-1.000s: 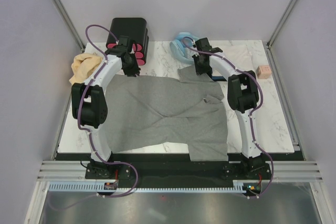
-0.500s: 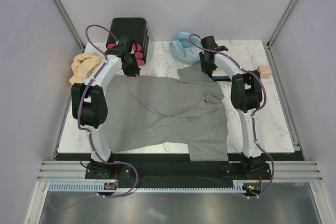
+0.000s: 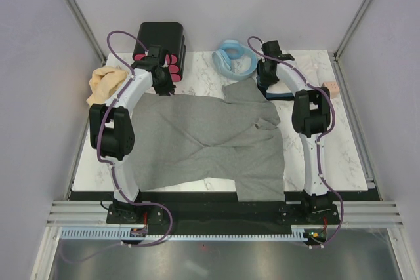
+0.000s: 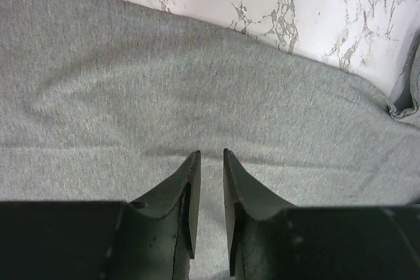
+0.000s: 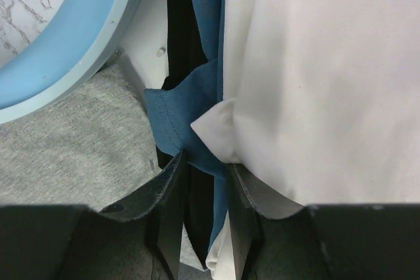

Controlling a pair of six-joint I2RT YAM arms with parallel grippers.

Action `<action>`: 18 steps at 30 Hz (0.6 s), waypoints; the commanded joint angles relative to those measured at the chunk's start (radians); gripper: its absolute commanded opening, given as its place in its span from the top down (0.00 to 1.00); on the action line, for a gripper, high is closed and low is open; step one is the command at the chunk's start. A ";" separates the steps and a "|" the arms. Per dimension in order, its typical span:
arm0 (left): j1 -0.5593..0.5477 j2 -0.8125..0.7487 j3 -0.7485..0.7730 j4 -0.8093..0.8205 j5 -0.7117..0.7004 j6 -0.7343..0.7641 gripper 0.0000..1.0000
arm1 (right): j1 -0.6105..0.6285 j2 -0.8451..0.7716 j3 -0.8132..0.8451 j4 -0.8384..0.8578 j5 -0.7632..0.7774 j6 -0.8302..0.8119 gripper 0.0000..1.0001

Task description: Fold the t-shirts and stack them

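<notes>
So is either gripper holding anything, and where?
Left gripper: nothing visibly, jaws ajar over grey shirt. Right gripper: blue cloth edge between jaws, grip unclear.

Under the left gripper (image 4: 210,153), the grey t-shirt (image 4: 197,83) is matt heathered knit; beyond it the table (image 4: 341,11) is smooth, marble-veined; ahead of the right gripper (image 5: 205,160), the whitish t-shirt (image 5: 315,83) and blue t-shirt (image 5: 167,113) are smooth matt cloth; left of it the headphones are smooth, faintly glossy plastic.

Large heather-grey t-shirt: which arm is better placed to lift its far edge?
Probably left. The left gripper hovers over the far edge of the grey t-shirt; the right gripper is over blue and white cloth beside it.
</notes>
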State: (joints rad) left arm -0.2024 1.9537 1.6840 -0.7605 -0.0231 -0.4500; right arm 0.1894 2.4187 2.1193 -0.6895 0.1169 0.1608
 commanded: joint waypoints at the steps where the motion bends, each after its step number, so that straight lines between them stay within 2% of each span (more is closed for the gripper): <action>1: 0.003 -0.022 0.011 0.021 -0.001 0.030 0.73 | -0.015 0.022 0.024 -0.001 -0.010 -0.006 0.62; 12: 0.003 -0.022 0.000 0.021 -0.008 0.034 0.73 | -0.059 0.077 0.083 0.001 -0.014 -0.017 0.62; 18: 0.003 -0.004 0.009 0.021 0.003 0.031 0.73 | -0.068 0.045 0.071 0.011 -0.161 -0.014 0.61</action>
State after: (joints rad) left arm -0.2024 1.9537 1.6836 -0.7605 -0.0238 -0.4450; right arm 0.1394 2.4569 2.1757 -0.6872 0.0467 0.1596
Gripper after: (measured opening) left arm 0.273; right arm 0.382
